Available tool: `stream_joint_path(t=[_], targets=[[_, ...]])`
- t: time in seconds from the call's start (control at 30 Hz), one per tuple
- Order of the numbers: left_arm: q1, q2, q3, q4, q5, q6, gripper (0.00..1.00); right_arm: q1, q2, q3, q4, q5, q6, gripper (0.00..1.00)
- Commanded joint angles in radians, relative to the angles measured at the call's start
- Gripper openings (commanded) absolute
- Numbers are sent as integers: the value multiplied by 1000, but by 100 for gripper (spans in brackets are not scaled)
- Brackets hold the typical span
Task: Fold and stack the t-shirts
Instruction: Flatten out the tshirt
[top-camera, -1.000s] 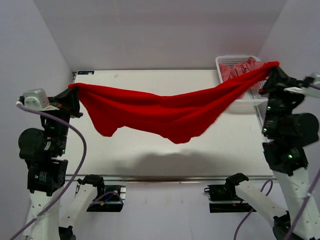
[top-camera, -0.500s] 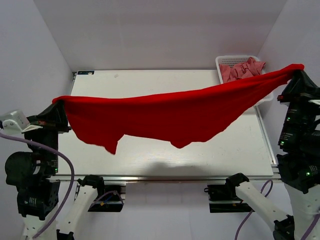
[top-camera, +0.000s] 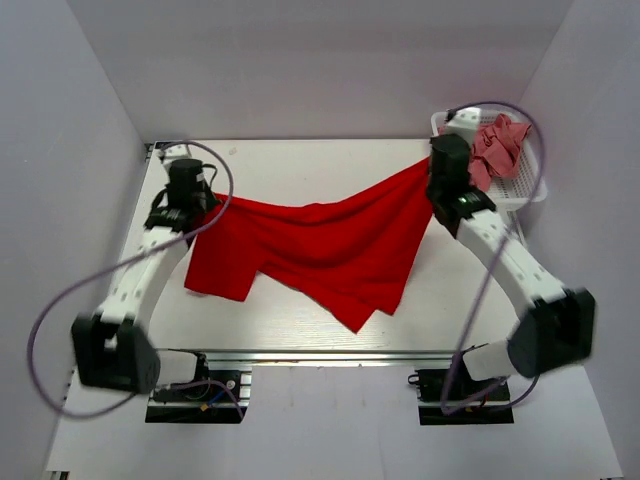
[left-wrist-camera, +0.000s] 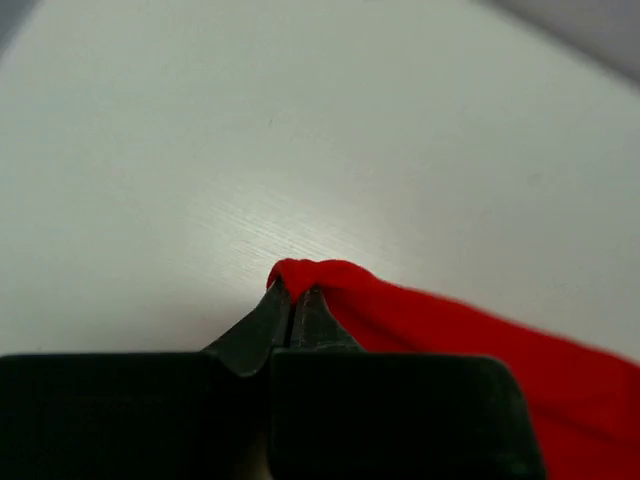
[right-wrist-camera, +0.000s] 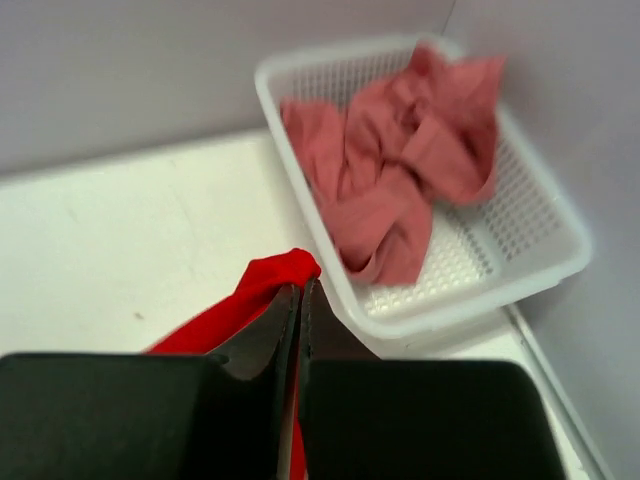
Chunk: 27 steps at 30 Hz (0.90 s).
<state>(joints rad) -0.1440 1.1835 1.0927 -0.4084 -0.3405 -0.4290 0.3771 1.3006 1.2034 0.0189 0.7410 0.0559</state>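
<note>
item: red t-shirt (top-camera: 330, 245), my left gripper (left-wrist-camera: 292, 293) and right gripper (right-wrist-camera: 300, 289) each clamped tight on a far corner, to spread it flat on the counter (top-camera: 300, 165) for folding.

You find no text, label, brand, number or sign that can be read in any of the three views.
</note>
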Motion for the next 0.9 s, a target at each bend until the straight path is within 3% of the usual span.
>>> stream_joint_path(t=[0.0,0.03,0.13,0.27,0.33,0.37,0.4,0.43,0.47,0.53,0.7,0.87], targets=[[32,230,42,74,-34,-25,0,-58,164,128,30,-26,62,0],[41,292,67,86,-23,-16,0,-78,328,158,20,-52,58,0],[79,528,206,105,6,-7,0,-110,597,448,-63,-54,26,0],[113,818,514,42,69,4,3,-130,932,769,-163,-11,-30,0],[135,921,631,-45,104,16,29,-136,994,935,-195,-60,-50,0],[135,999,732,-75,113,16,40,-136,1055,952,-191,-60,-89,7],[135,1022,769,-113,124,28,80,-136,1063,981,-186,-75,-102,24],[144,1034,811,-113,138,29,90,-136,1068,986,-174,-93,-120,49],[144,1035,811,-113,147,41,100,-141,1054,973,-171,-116,-116,63],[144,1003,796,-99,187,50,100,-136,1016,940,-152,-176,-122,90],[153,859,704,-121,199,50,100,-124,867,835,-210,-350,-173,90],[153,581,361,-113,178,35,100,-115,699,715,-420,-498,11,90]])
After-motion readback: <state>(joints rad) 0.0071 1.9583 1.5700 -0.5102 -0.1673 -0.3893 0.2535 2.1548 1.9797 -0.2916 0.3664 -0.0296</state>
